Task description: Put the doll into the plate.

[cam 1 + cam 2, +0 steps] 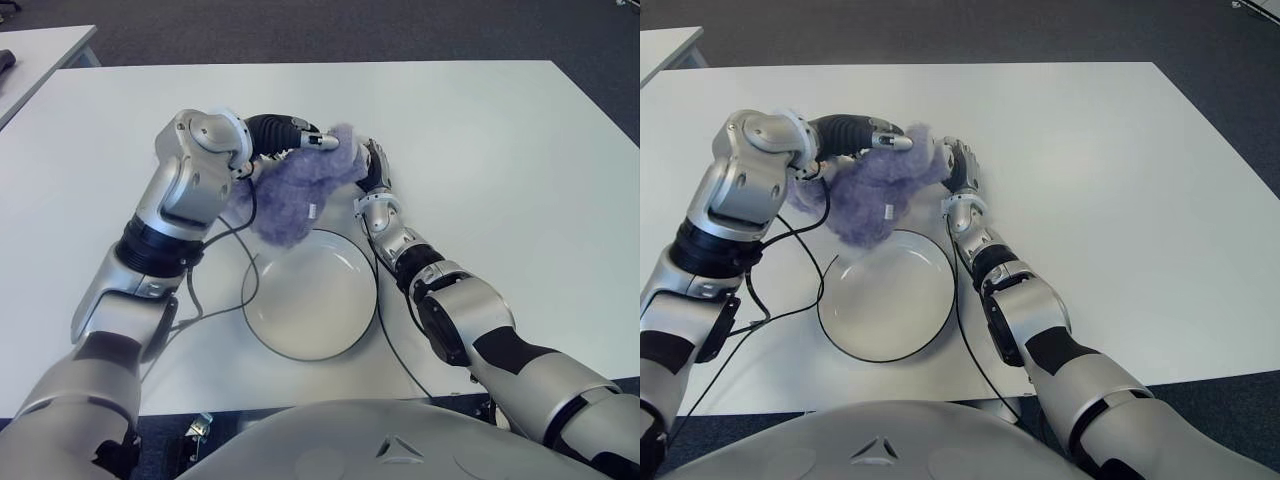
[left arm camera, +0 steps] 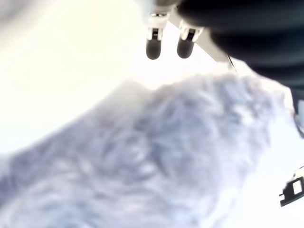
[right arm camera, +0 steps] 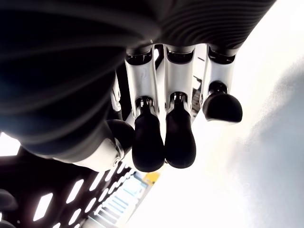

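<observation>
1. You see the purple plush doll (image 1: 300, 195) held up just behind the far rim of the white plate (image 1: 312, 293), its lower end hanging over that rim; whether it touches the plate cannot be told.
2. Your left hand (image 1: 300, 137) reaches over the doll from the left, fingers laid across its top in a grasp. The left wrist view fills with purple fur (image 2: 156, 156) and two dark fingertips (image 2: 153, 47) beyond it, a closeness the eye views do not give.
3. Your right hand (image 1: 958, 165) stands at the doll's right side, just beside it. Its wrist view shows the fingers (image 3: 164, 137) hanging fairly straight with nothing between them, so it reads as released; contact with the doll cannot be told.
4. Black cables (image 1: 215, 290) run from the left arm across the white table (image 1: 500, 150), past the plate's left edge.
5. Only the eye views show the plate holding nothing inside its bowl.
</observation>
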Controlling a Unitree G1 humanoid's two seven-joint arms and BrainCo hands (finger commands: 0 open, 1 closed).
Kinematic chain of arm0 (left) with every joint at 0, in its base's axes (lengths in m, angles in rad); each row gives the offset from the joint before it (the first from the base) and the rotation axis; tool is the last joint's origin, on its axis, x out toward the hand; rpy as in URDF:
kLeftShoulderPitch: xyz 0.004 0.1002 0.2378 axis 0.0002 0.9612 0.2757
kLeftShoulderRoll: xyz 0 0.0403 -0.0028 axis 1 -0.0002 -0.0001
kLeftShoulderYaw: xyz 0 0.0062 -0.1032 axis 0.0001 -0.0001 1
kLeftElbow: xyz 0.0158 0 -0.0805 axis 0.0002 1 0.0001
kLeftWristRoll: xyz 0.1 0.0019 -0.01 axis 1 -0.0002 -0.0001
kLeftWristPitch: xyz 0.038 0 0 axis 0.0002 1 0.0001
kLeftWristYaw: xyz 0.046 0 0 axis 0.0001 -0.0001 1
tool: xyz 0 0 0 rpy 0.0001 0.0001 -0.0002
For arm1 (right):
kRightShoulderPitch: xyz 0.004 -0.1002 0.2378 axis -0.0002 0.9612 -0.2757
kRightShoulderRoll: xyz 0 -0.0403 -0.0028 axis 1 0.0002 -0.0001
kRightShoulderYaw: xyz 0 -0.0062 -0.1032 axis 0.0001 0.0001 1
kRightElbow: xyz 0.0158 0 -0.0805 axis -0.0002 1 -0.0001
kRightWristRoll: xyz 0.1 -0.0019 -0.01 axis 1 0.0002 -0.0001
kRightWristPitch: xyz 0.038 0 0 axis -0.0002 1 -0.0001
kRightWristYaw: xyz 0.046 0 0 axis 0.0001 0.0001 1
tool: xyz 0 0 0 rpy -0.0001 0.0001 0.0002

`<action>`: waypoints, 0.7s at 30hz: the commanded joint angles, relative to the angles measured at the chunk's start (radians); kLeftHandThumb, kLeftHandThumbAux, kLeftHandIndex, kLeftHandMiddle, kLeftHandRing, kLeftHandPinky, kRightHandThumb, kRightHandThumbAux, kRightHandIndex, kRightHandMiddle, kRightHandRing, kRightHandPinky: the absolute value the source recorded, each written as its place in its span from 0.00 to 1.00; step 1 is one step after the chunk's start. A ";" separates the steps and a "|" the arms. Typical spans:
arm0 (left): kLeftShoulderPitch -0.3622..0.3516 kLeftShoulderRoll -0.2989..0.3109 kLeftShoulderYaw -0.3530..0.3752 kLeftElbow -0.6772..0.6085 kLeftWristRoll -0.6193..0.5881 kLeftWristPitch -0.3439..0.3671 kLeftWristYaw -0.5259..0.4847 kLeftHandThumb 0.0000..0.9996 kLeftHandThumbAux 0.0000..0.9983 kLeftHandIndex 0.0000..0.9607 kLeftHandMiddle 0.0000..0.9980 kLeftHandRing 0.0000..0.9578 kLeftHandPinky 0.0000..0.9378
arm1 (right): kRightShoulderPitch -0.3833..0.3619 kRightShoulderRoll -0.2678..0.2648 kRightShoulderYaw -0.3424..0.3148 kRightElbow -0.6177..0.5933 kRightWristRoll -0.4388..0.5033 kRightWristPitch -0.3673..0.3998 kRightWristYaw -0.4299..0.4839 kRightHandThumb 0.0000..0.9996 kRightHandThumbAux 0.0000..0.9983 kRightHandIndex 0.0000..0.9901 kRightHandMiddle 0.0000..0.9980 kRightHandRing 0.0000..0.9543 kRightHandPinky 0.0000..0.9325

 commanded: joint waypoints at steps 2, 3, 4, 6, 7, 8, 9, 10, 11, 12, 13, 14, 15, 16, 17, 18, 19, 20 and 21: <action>0.004 0.037 -0.036 -0.074 -0.034 0.052 -0.028 0.00 0.37 0.00 0.00 0.00 0.01 | 0.175 0.114 0.018 0.137 -0.016 0.103 0.010 0.71 0.73 0.42 0.76 0.86 0.90; 0.002 0.040 -0.039 -0.079 -0.036 0.057 -0.028 0.00 0.37 0.00 0.00 0.00 0.01 | 0.175 0.114 0.018 0.137 -0.015 0.102 0.009 0.71 0.73 0.42 0.76 0.86 0.90; 0.000 0.044 -0.044 -0.087 -0.039 0.064 -0.029 0.00 0.37 0.00 0.00 0.00 0.00 | 0.175 0.113 0.018 0.137 -0.015 0.101 0.007 0.71 0.73 0.42 0.76 0.86 0.90; -0.003 0.050 -0.049 -0.100 -0.044 0.071 -0.028 0.00 0.37 0.00 0.00 0.00 0.00 | 0.174 0.113 0.019 0.137 -0.014 0.102 0.009 0.71 0.73 0.42 0.76 0.86 0.90; -0.003 0.055 -0.051 -0.108 -0.048 0.065 -0.029 0.00 0.37 0.00 0.00 0.00 0.00 | 0.173 0.113 0.020 0.137 -0.014 0.105 0.012 0.71 0.73 0.42 0.76 0.85 0.89; -0.003 0.059 -0.053 -0.114 -0.051 0.061 -0.029 0.00 0.36 0.00 0.00 0.00 0.00 | 0.173 0.113 0.021 0.137 -0.013 0.108 0.015 0.71 0.73 0.42 0.75 0.85 0.89; -0.003 0.062 -0.054 -0.118 -0.055 0.059 -0.028 0.00 0.36 0.00 0.00 0.00 0.00 | 0.172 0.113 0.021 0.137 -0.012 0.109 0.017 0.71 0.73 0.42 0.75 0.85 0.89; -0.004 0.065 -0.056 -0.120 -0.059 0.059 -0.026 0.00 0.36 0.00 0.00 0.00 0.00 | 0.172 0.113 0.022 0.137 -0.012 0.109 0.017 0.70 0.73 0.42 0.75 0.85 0.88; -0.003 0.067 -0.056 -0.124 -0.063 0.058 -0.025 0.00 0.36 0.00 0.00 0.00 0.00 | 0.172 0.113 0.022 0.137 -0.011 0.110 0.018 0.70 0.73 0.42 0.75 0.85 0.88; -0.002 0.070 -0.056 -0.127 -0.066 0.057 -0.023 0.00 0.36 0.00 0.00 0.00 0.00 | 0.172 0.113 0.022 0.137 -0.010 0.111 0.018 0.71 0.73 0.42 0.75 0.85 0.89; 0.000 0.073 -0.054 -0.132 -0.070 0.054 -0.020 0.00 0.36 0.00 0.00 0.00 0.00 | 0.172 0.113 0.021 0.137 -0.009 0.111 0.019 0.71 0.73 0.42 0.75 0.85 0.89; 0.001 0.075 -0.053 -0.136 -0.073 0.053 -0.017 0.00 0.37 0.00 0.00 0.00 0.00 | 0.172 0.113 0.020 0.137 -0.009 0.110 0.019 0.71 0.73 0.42 0.75 0.85 0.89; 0.002 0.077 -0.052 -0.139 -0.077 0.054 -0.016 0.00 0.37 0.00 0.00 0.00 0.00 | 0.172 0.113 0.019 0.137 -0.008 0.110 0.019 0.71 0.73 0.42 0.75 0.85 0.89; 0.002 0.079 -0.051 -0.141 -0.080 0.056 -0.015 0.00 0.37 0.00 0.00 0.00 0.00 | 0.172 0.113 0.019 0.137 -0.007 0.110 0.020 0.71 0.73 0.42 0.75 0.85 0.90; 0.000 0.079 -0.051 -0.144 -0.085 0.068 -0.016 0.00 0.37 0.00 0.00 0.00 0.00 | 0.173 0.112 0.019 0.137 -0.007 0.110 0.021 0.71 0.73 0.42 0.75 0.85 0.90; -0.001 0.080 -0.051 -0.147 -0.089 0.076 -0.016 0.00 0.37 0.00 0.00 0.00 0.00 | 0.173 0.112 0.019 0.137 -0.007 0.110 0.021 0.71 0.73 0.42 0.76 0.86 0.90; -0.002 0.076 -0.047 -0.151 -0.095 0.092 -0.012 0.00 0.38 0.00 0.00 0.00 0.00 | 0.173 0.113 0.017 0.137 -0.005 0.107 0.017 0.71 0.73 0.42 0.76 0.86 0.90; -0.002 0.074 -0.044 -0.154 -0.100 0.102 -0.008 0.00 0.38 0.00 0.00 0.00 0.01 | 0.173 0.114 0.015 0.137 -0.003 0.104 0.014 0.71 0.73 0.42 0.77 0.87 0.92; -0.002 0.073 -0.042 -0.157 -0.104 0.108 -0.005 0.00 0.39 0.00 0.00 0.00 0.01 | 0.174 0.115 0.014 0.137 -0.002 0.102 0.012 0.71 0.73 0.42 0.77 0.87 0.92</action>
